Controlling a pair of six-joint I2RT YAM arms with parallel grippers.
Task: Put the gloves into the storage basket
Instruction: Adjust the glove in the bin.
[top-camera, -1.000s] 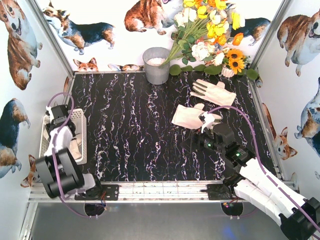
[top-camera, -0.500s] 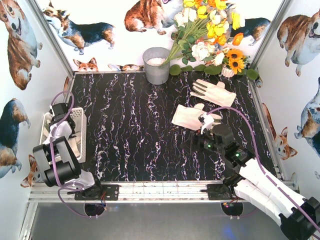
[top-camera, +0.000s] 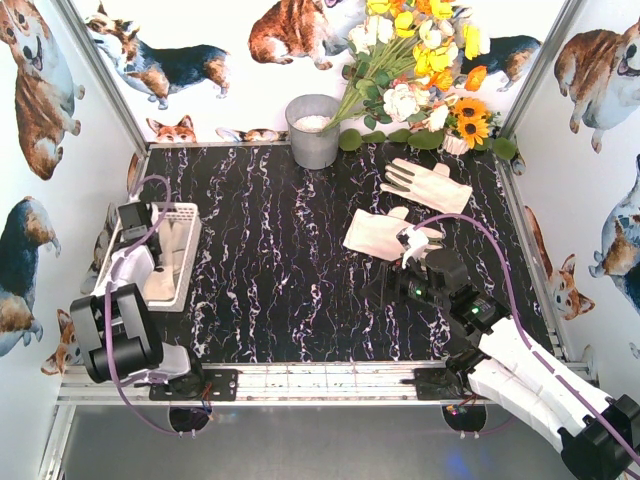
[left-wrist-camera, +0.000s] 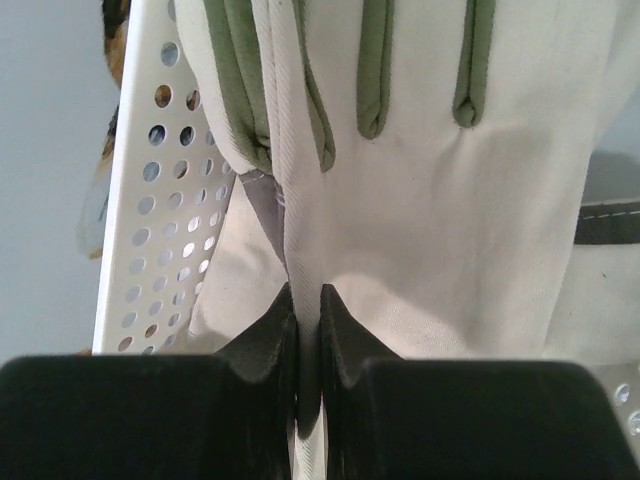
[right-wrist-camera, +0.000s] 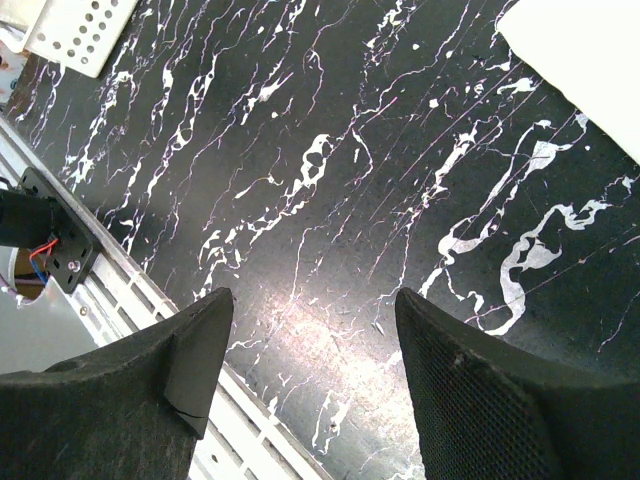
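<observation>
The white storage basket sits at the table's left edge; its perforated wall fills the left of the left wrist view. My left gripper reaches into it and is shut on a fold of a cream glove with grey-olive strips, also seen in the top view. Two more cream gloves lie at the far right: one near the flowers, one nearer, whose edge shows in the right wrist view. My right gripper hangs open and empty over bare table, just in front of the nearer glove.
A grey metal bucket stands at the back centre. A bunch of artificial flowers lies at the back right. An aluminium rail runs along the table's near edge. Dog-print walls close in the left, back and right sides.
The basket has shifted to the right and turned, its far end now further onto the table. My left wrist moved right and away with it. The right arm has barely moved.
</observation>
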